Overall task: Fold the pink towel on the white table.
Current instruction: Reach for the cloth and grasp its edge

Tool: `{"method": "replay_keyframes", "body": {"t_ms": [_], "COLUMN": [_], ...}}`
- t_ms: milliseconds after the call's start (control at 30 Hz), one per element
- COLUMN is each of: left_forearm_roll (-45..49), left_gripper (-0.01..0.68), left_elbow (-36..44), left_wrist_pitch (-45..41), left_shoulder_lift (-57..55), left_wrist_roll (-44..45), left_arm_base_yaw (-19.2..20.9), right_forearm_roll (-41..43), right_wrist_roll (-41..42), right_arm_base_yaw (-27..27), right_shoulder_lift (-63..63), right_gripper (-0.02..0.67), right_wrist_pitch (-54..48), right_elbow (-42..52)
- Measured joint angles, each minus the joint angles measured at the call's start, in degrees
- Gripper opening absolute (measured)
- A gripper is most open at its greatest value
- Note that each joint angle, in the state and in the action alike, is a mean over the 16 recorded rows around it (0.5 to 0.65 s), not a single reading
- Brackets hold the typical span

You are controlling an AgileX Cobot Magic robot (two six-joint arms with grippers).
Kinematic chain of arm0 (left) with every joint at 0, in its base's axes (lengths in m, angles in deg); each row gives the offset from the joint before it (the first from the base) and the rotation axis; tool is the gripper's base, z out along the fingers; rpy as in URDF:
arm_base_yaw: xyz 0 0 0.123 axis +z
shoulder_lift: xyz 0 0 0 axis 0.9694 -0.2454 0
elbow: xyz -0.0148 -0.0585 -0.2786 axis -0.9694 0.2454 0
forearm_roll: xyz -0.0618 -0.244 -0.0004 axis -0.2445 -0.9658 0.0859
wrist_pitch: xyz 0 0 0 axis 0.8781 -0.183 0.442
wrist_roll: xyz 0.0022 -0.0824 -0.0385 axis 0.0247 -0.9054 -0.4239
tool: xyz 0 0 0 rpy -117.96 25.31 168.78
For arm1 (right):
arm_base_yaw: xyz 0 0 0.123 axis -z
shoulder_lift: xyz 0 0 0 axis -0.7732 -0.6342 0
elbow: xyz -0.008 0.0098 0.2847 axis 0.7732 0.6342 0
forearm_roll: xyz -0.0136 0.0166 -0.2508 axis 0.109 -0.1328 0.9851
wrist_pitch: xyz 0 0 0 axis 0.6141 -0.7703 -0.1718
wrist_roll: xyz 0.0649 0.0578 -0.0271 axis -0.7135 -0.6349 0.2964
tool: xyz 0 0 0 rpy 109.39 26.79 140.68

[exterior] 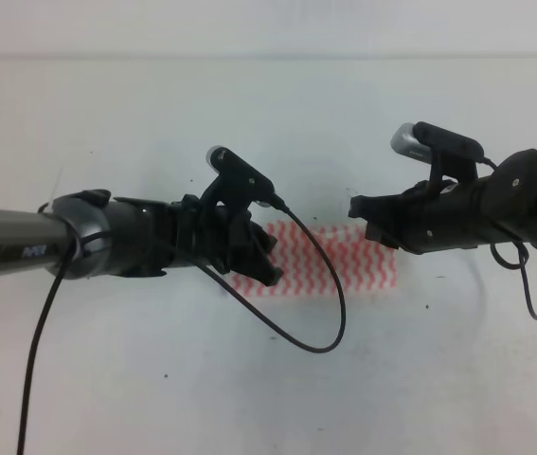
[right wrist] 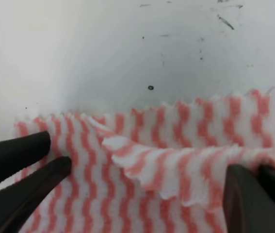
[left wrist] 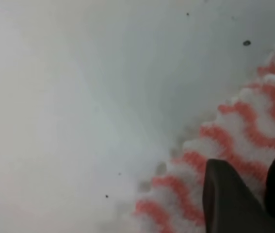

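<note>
Left end effector (exterior: 254, 254) is at the towel (exterior: 334, 261) edge; right end effector (exterior: 367, 220), state unclear, hovers beside it above the bench (exterior: 249, 398). Towel looks light, floppy; grip corners.

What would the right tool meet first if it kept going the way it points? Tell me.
Likely the pink towel itself: the right tool points left along it, low over its right end. Beyond that is the left tool, though depth is unclear.

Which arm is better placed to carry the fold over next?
Right, probably. The right wrist view shows a raised flap of the pink towel at the right tool. The left tool sits low on the towel's edge, with the cloth there flat on the white table.
</note>
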Motion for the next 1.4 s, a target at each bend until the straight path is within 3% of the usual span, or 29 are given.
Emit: {"method": "replay_keyframes", "body": {"t_ms": [367,667,1067,1400], "left_forearm_roll": [0.5,1.0,1.0,1.0], "left_gripper": [0.069,0.007,-0.005,-0.005], "left_elbow": [0.0,0.0,0.0,0.0], "left_wrist_pitch": [0.0,0.0,0.0,0.0], "left_shoulder_lift": [-0.2,-0.2,-0.3,-0.3], "left_wrist_roll": [0.0,0.0,0.0,0.5], "left_arm_base_yaw": [0.0,0.0,0.0,0.0], "right_forearm_roll": [-0.2,-1.7,-3.1,-2.1], "right_wrist_roll": [-0.1,-0.1,-0.2,0.0], "right_arm_base_yaw": [0.0,0.0,0.0,0.0], "right_shoulder_lift": [-0.2,-0.3,-0.2,-0.2], "right_gripper": [-0.010,0.044,0.134,0.141], "right_wrist_pitch": [0.0,0.7,3.6,5.3], "right_elbow": [0.0,-0.1,0.0,0.0]}}
